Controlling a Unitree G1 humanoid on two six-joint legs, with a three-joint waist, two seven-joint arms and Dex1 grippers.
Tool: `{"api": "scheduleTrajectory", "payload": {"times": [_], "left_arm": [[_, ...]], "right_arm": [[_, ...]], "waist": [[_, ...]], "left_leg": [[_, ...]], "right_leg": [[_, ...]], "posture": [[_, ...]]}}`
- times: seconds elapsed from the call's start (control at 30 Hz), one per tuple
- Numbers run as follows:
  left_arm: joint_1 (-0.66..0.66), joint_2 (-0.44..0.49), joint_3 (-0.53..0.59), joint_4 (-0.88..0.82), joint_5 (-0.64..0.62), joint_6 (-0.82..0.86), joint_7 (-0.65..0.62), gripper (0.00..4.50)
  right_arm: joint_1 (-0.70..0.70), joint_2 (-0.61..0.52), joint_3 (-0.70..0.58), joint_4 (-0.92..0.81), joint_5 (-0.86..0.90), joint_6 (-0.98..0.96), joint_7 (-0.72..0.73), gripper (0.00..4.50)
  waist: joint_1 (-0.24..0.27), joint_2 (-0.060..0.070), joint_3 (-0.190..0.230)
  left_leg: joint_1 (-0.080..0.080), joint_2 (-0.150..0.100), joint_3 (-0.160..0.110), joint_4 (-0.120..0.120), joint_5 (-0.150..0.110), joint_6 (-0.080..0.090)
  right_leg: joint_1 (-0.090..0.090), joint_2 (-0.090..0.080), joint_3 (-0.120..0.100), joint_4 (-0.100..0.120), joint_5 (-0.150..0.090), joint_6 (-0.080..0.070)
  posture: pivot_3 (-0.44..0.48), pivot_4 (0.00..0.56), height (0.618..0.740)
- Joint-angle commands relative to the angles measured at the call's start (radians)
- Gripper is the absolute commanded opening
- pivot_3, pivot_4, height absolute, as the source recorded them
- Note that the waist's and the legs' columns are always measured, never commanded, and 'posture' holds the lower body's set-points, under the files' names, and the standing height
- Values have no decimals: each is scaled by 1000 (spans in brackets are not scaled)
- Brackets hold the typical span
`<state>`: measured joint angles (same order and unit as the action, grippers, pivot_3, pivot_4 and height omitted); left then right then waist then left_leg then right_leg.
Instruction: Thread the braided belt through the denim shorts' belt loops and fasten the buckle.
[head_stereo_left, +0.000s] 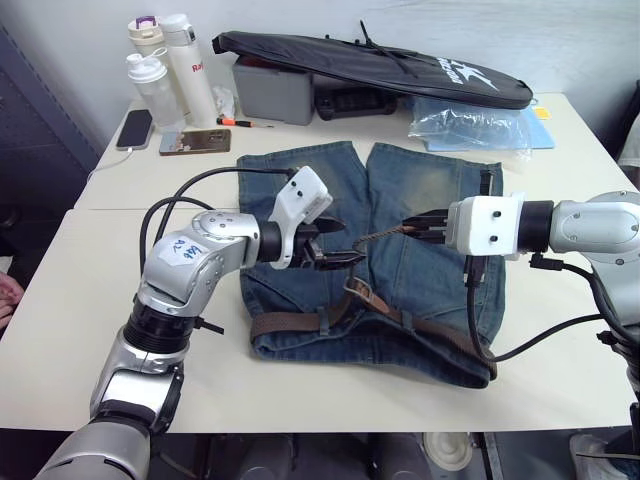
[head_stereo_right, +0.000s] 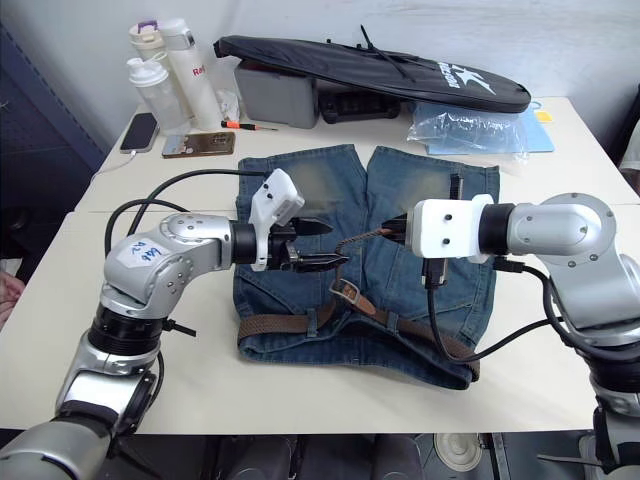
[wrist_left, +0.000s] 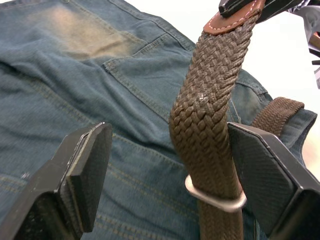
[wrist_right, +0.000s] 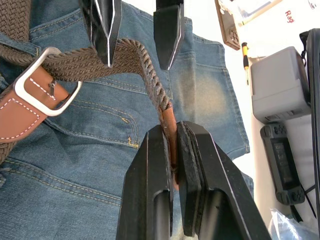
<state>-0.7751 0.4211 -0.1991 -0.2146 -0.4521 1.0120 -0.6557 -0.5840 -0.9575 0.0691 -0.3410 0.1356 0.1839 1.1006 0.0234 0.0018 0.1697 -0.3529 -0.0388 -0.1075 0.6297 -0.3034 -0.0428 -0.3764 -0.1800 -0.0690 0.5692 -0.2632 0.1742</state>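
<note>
Right gripper (wrist_right: 174, 145) clamps braided belt (wrist_right: 150, 80) tip over denim shorts (wrist_right: 90, 165)

Both arms reach inward, wrists level; left gripper (head_stereo_left: 335, 247) fingers spread apart, right gripper (head_stereo_left: 412, 226) fingers pinched together.

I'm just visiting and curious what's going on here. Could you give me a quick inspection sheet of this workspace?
Surface: pale table.
Job's things: denim shorts lying flat; braided belt along the waistband, strap passed through the buckle.
Clutter: bottles, phones, black bag, grey case, plastic bag.
Grippers: right gripper pinching the belt's tip; left gripper open around the strap.
Cables: black cables off both wrists.
Surroundings: white wall.
</note>
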Motion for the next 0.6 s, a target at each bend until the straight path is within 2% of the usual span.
{"api": "scheduleTrajectory", "payload": {"times": [0.03, 0.1, 0.2, 0.43, 0.47, 0.6], "left_arm": [[-12, -25, 1, 5, 14, -16, 22, 3996], [-21, -39, 3, 20, 24, -8, 43, 3996], [-28, -59, 11, 30, 22, 10, 65, 3203], [-39, -86, 22, 17, 6, 39, 71, 192], [-40, -95, 29, 14, -2, 48, 74, 61], [-31, -123, 63, 11, -29, 97, 94, 61]], "right_arm": [[-10, -12, -26, -27, 4, 5, -3, 0], [-8, -13, -24, -28, -1, 8, -4, 0], [-3, -14, -22, -29, -8, 12, -6, 0], [7, -10, -14, -31, -28, 19, -6, 0], [11, -7, -8, -37, -30, 30, -7, 0], [11, 17, -24, -57, 29, 144, -15, 0]], "waist": [[0, 0, 0], [-2, 0, 0], [-1, 0, 0], [-1, 0, 0], [-1, 0, 0], [-1, 0, 0]], "left_leg": [[0, 0, 0, 0, 0, 0], [0, 0, 0, 0, 0, 0], [0, 0, 0, 0, 0, 0], [0, 0, 0, 0, 0, 0], [0, 0, 0, 0, 0, 0], [0, 0, 0, 0, 0, 0]], "right_leg": [[0, 0, 0, 0, 0, 0], [0, 0, 0, 0, 0, 0], [0, 0, 0, 0, 0, 0], [0, 0, 0, 0, 0, 0], [0, 0, 0, 0, 0, 0], [0, 0, 0, 0, 0, 0]], "posture": [[0, 150, 740], [0, 150, 740], [0, 150, 740], [0, 150, 740], [0, 150, 740], [0, 150, 740]]}}
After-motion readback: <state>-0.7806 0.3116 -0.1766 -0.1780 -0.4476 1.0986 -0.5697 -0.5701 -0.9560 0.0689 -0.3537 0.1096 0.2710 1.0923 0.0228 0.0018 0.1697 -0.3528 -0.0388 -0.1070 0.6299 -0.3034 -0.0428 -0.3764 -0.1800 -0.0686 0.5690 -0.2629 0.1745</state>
